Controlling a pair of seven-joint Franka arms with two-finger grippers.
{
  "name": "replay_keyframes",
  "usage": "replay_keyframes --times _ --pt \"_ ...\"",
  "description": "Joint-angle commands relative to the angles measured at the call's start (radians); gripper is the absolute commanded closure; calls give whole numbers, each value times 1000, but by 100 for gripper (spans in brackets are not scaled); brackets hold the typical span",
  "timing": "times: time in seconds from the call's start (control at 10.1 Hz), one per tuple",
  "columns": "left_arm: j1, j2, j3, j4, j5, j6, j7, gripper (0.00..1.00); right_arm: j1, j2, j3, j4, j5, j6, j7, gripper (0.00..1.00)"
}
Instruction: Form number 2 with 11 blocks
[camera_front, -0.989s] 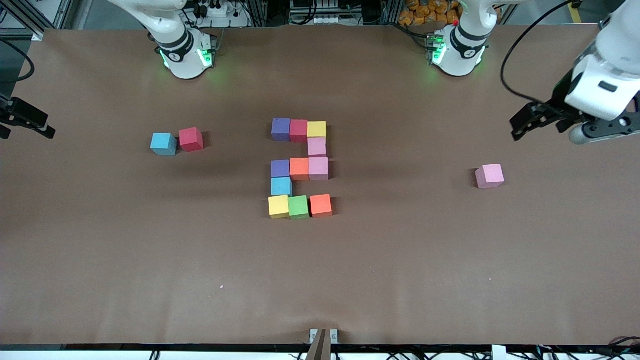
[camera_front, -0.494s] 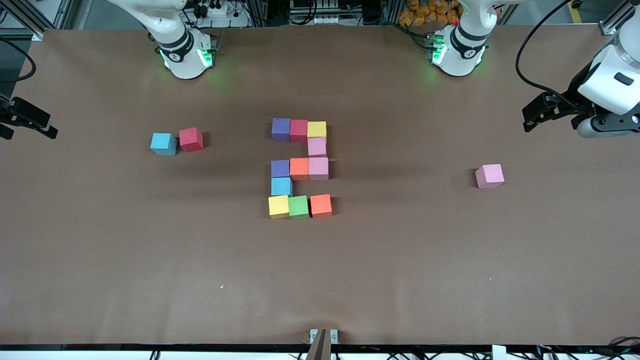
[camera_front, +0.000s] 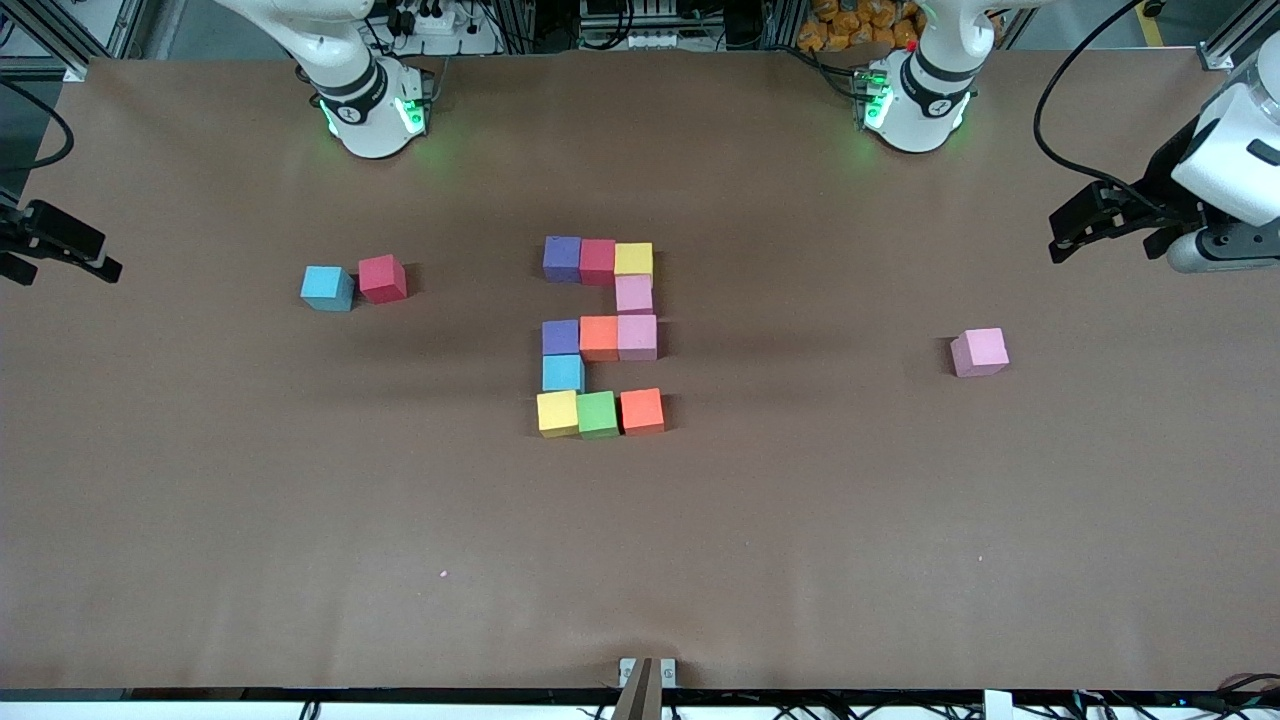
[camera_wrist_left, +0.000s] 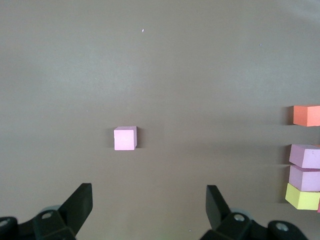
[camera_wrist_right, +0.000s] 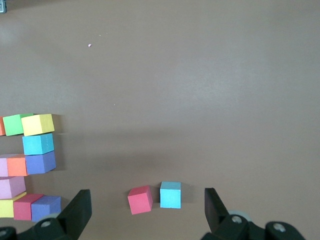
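Front view: number 2 (camera_front: 598, 338) looks done mid-counter (camera_front: 640, 560), both arms parked wide & waiting.
Eleven blocks sit edge to edge, well apart from either set of fingers. Left gripper (camera_front: 1062, 232) hangs over its end of counter, fingers (camera_wrist_left: 80, 202) spread wide, empty; spare pink block (camera_wrist_left: 125, 138) lies on counter out ahead of them. Right gripper (camera_front: 60, 245) same at its end, fingers (camera_wrist_right: 79, 207) wide, empty; spare red block (camera_wrist_right: 140, 199) & blue block (camera_wrist_right: 170, 194) ahead. Judging by looks: matte foam, light, slightly squashy, not slippery, not fragile; grip on two flat facing sides, gently. No labels or writing readable.
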Motion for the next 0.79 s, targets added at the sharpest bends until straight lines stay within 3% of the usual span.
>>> replay_keyframes --times 0.0,0.69 --pt "8 10 2 26 -22 5 25 0 -17 10 7 22 21 -4 1 0" --pt "3 11 1 25 -12 10 15 0 10 23 12 54 27 20 10 0"
